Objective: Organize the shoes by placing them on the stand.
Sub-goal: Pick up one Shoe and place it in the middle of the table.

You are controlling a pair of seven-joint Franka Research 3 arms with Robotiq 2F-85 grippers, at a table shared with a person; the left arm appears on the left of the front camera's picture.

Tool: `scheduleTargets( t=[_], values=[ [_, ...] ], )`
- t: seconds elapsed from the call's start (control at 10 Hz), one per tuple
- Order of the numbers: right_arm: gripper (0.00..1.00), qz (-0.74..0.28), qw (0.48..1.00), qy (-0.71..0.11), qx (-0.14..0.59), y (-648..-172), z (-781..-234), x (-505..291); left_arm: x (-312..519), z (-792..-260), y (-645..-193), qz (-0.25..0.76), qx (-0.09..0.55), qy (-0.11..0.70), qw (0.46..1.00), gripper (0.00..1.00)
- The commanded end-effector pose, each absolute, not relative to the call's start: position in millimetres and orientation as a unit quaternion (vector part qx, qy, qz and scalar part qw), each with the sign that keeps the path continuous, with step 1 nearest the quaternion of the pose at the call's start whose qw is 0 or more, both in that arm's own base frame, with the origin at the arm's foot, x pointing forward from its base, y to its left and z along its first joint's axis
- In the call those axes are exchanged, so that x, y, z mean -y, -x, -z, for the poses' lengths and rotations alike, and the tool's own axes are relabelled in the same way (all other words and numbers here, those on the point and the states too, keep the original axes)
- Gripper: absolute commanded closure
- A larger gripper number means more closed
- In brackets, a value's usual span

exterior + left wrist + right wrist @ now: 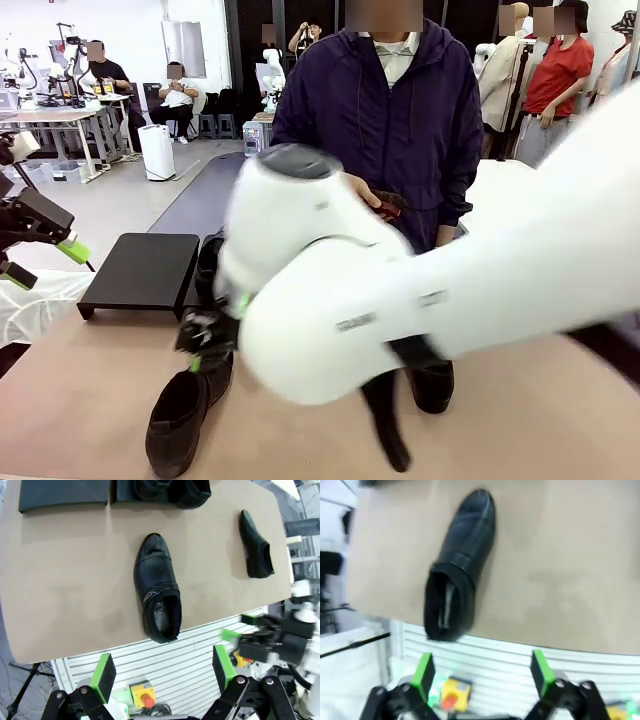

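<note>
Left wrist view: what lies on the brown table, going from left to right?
Empty matte black stand platform → glossy black perforated leather shoe in the middle of the table → second glossy black leather shoe near the table's right edge.

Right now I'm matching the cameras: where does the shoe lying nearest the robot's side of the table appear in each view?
Front view: shoe bottom left on the table.
Left wrist view: shoe at centre, heel at the table edge.
Right wrist view: shoe upper left, heel at the table edge.
Shared landmark: the tan table's robot-side edge.
</note>
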State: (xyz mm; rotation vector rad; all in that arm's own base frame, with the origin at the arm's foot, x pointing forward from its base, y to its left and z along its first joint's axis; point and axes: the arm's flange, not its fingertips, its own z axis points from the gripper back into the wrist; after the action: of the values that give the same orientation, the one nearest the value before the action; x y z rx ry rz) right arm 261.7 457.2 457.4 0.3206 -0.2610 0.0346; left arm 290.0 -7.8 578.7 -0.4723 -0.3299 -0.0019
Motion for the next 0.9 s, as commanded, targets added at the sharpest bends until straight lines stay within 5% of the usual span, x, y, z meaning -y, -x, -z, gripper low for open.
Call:
scheduleTargets(
  t=[0.0,0.3,0.6,0.8],
  values=[
    [0.00,-0.050,0.978,-0.165,0.118,-260,-496,-351,7,-580,-290,0.008,0.163,0.242,0.957,0.00],
    [0.00,-0.073,0.973,-0.202,0.082,-278,-527,-226,7,-580,-290,0.008,0.163,0.242,0.957,0.00],
    [0.00,-0.063,0.948,-0.286,0.124,-289,-527,-133,7,-580,-290,0.008,0.163,0.242,0.957,0.00],
    [0.00,-0.018,0.946,-0.270,0.177,-285,-523,-130,7,-580,-290,0.008,0.163,0.242,0.957,0.00]
  ],
)
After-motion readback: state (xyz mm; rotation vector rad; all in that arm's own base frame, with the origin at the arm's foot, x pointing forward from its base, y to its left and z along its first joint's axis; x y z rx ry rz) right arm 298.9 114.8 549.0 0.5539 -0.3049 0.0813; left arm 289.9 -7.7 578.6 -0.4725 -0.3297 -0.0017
